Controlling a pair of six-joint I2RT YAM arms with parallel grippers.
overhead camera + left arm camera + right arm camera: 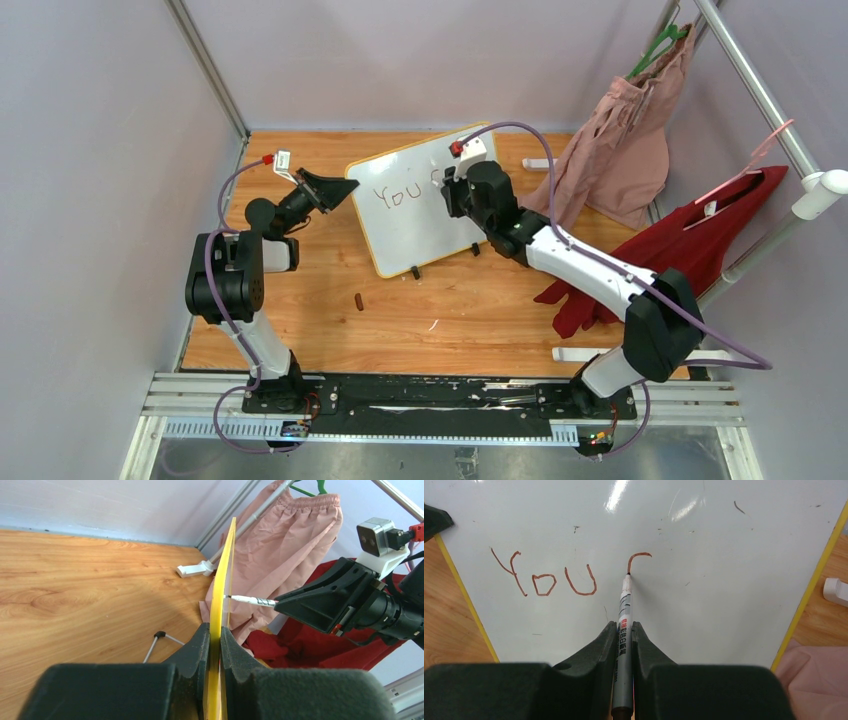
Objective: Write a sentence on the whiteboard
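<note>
Writing step, first line under way. Whiteboard (420, 235) rests toward the far middle of the table (450, 320), its long axis running left to right and its face turned to the near edge. Left gripper (215, 630) jaws pinch the board's left yellow edge. Right gripper (624, 627) jaws are pressed onto the marker (625, 600), whose long axis points away from the wrist, tip touching the board. Sentence (569, 580) reads "You" plus the top hook of a following letter. Judged next: sweep the stroke round and down with light, even contact, the left arm bracing the board against the push.
</note>
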